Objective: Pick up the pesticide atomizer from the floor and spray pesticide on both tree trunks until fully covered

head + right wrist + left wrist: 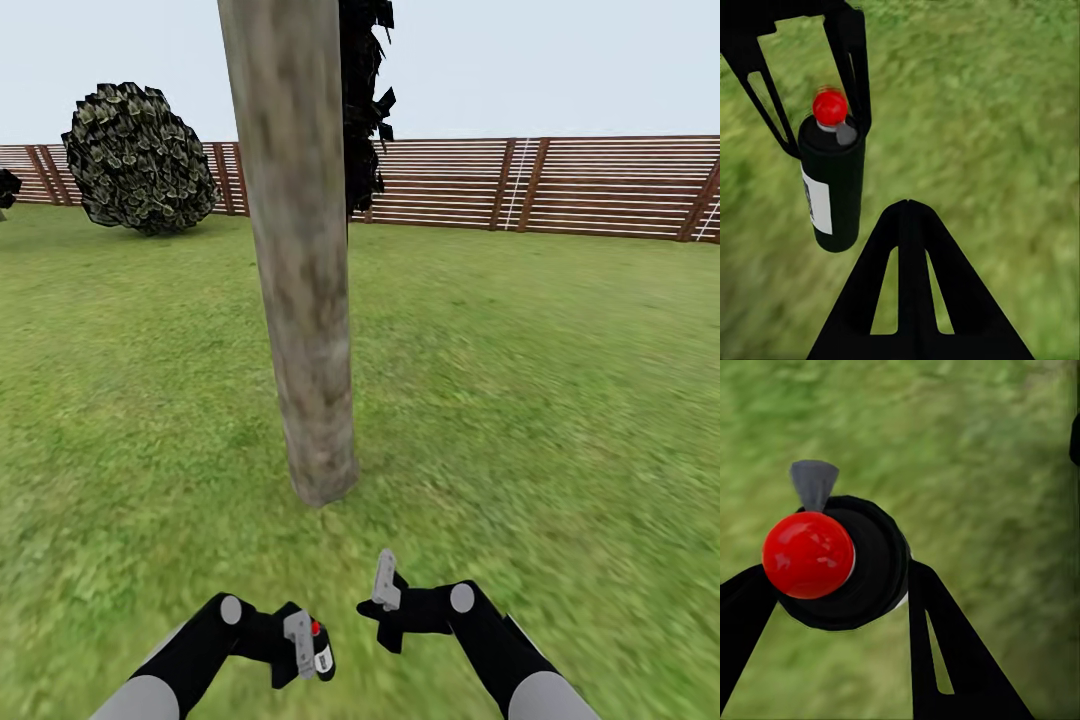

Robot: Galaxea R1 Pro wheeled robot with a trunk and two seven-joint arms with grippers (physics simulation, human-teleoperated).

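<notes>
A thick tree trunk (pixel 300 280) with mottled beige-grey bark rises from the lawn straight ahead, and its foliage is above the frame. The second tree is behind the trunk. My left gripper (pixel 305 640) is low at the front, shut on the pesticide atomizer (pixel 321 652), a black can with a red top and a white label. The left wrist view looks down on the atomizer's red top (pixel 808 553), with a finger on each side. In the right wrist view the atomizer (pixel 832 187) hangs upright over grass. My right gripper (pixel 385 588) is beside it, shut and holding nothing. No pesticide cloud is in view.
A round dark bush (pixel 140 160) stands at the back left. A black-foliaged tree (pixel 362 100) is behind the trunk. The brown slat fence (pixel 560 185) closes off the far side. Green lawn (pixel 550 380) spreads to both sides of the trunk.
</notes>
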